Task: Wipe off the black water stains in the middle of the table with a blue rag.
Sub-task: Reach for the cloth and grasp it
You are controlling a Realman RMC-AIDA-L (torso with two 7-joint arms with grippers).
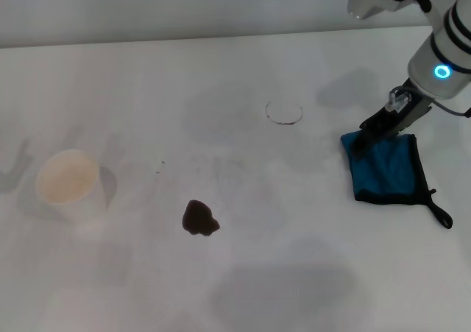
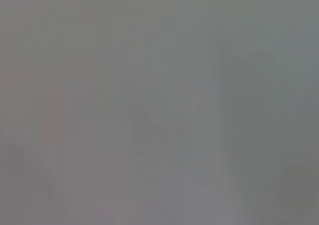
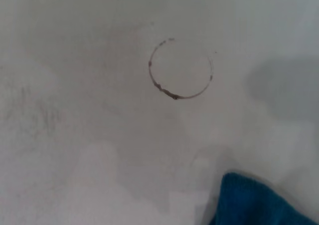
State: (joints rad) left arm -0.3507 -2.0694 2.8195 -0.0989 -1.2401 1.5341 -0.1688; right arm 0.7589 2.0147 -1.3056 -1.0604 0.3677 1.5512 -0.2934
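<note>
1. Teal-blue cloth with black edging, the blue rag (image 1: 386, 168) lies folded and roughly square on the right side of the table (image 1: 221, 74); a black loop trails from its near right corner.
2. My right gripper (image 1: 362, 135) sits at the rag's far left corner, its dark fingers over the cloth. I cannot tell how far they are parted, nor whether they have the fabric pinched.
3. The black water stains (image 1: 199, 219): an irregular brownish-black blob mid-table, and a thin broken ring outline (image 3: 180, 68) farther back, near the rag but apart from it.
4. A pale paper cup (image 1: 70, 183) stands upright at left.
5. My left wrist view shows only featureless grey.
</note>
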